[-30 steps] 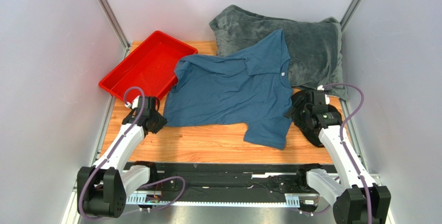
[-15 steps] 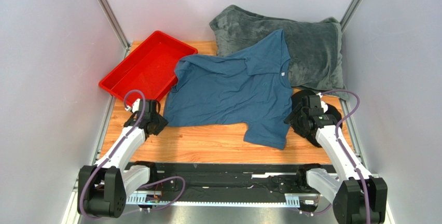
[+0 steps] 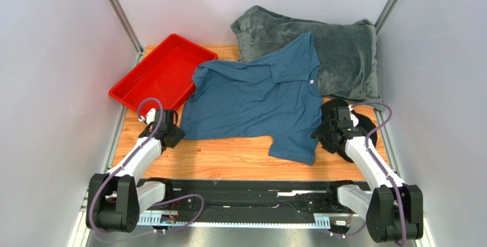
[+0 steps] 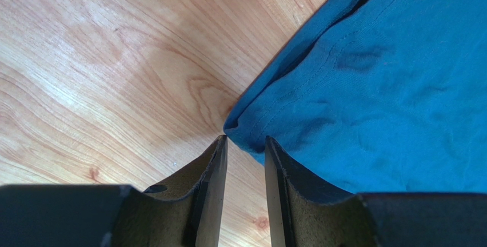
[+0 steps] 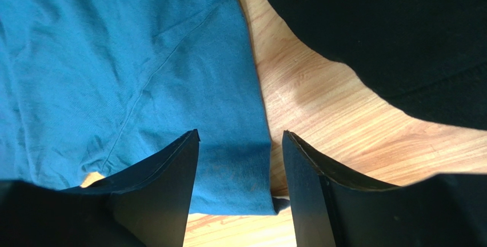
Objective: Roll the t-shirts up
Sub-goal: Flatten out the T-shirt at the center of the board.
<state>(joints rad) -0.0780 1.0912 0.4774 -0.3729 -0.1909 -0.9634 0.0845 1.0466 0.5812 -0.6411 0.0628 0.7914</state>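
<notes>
Teal-blue t-shirt (image 3: 257, 101) spread flat on wooden table (image 3: 228, 158), far sleeve overlapping grey blanket (image 3: 337, 47), hem end just beside red tray (image 3: 150, 81). Left arm stretched low along table's left side, left gripper (image 4: 244, 139) pointing at shirt's near hem corner. Its fingers slightly apart, narrow gap, corner right at tips, nothing pinched. Right arm bent inward, right gripper (image 5: 240, 134) angled down at near sleeve. Its fingers spread wide, straddling sleeve edge, one over cloth, other over bare wood. Contact with cloth unclear.
</notes>
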